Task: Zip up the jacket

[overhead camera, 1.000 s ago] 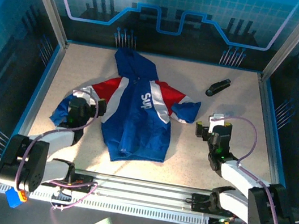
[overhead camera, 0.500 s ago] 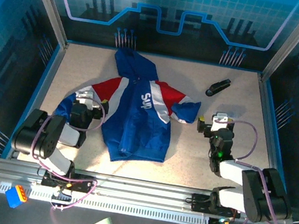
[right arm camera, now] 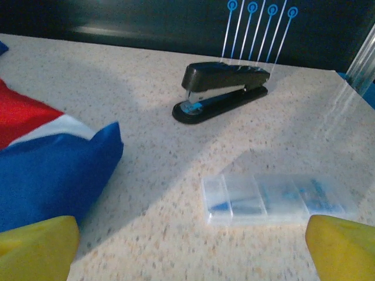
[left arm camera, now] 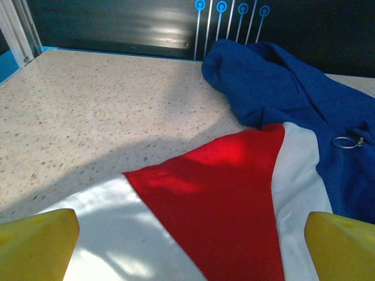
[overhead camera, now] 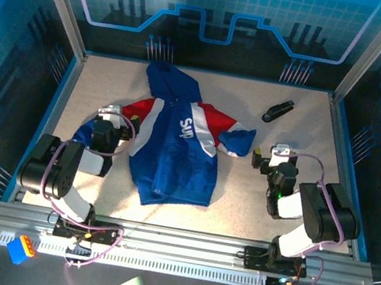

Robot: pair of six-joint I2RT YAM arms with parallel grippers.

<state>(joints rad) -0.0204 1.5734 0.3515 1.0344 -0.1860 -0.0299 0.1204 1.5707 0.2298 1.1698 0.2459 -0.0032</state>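
The blue jacket [overhead camera: 175, 147] lies flat in the middle of the table, hood toward the back, red shoulder panels and white stripes showing. My left gripper [overhead camera: 110, 129] sits low over its left sleeve and is open. In the left wrist view the yellow fingertips [left arm camera: 35, 246] stand wide apart over the red panel [left arm camera: 234, 193], with the hood [left arm camera: 275, 76] beyond and a small metal ring [left arm camera: 348, 141] at the blue front. My right gripper [overhead camera: 276, 158] is open beside the right sleeve [right arm camera: 53, 170], holding nothing.
A black stapler [overhead camera: 278, 111] lies at the back right, also in the right wrist view [right arm camera: 222, 91]. A clear plastic box [right arm camera: 275, 199] lies on the table just ahead of the right gripper. Blue frame walls [overhead camera: 63, 92] edge the table.
Both arms have folded back, elbows drawn up toward the table. Each gripper has shifted slightly toward the back. The jacket has not moved.
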